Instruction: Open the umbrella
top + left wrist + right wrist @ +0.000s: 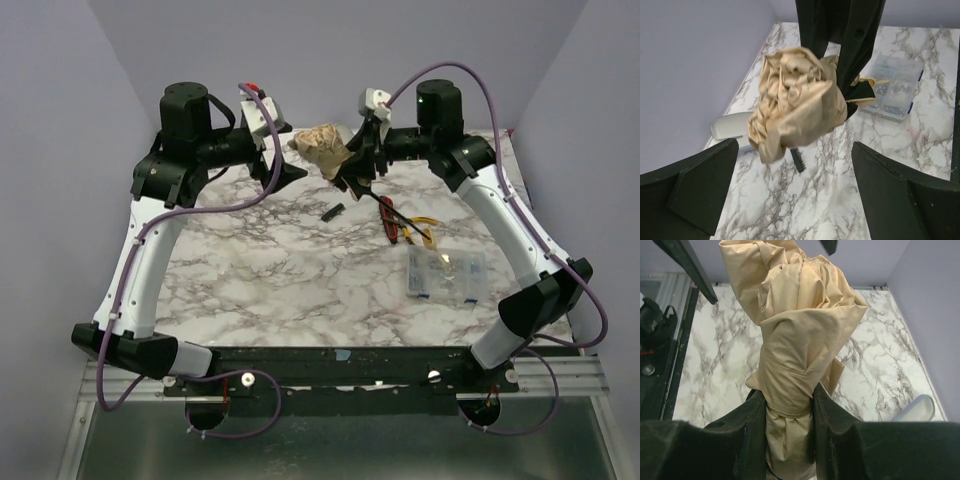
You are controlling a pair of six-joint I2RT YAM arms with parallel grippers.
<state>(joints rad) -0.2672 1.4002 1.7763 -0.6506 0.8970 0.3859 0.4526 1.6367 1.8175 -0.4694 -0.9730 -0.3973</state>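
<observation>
The umbrella [325, 148] is folded, its tan canopy bunched into a crumpled bundle, and it hangs in the air over the back middle of the table. My right gripper [788, 400] is shut on the umbrella [800, 340] around its strapped lower part, with a finger [752, 415] pressed on either side. In the top view the right gripper [355, 165] is just right of the bundle. My left gripper [795, 165] stands wide open just short of the umbrella's free end [795, 100], touching nothing. From above, the left gripper [285, 162] is just left of the bundle.
A pale tubular sleeve [730, 125] lies on the marble near the middle of the back wall. A small black toothed strip [333, 211] lies under the umbrella. A red-handled tool [392, 222] and a clear plastic box [447, 272] lie to the right. Lavender walls close in on three sides.
</observation>
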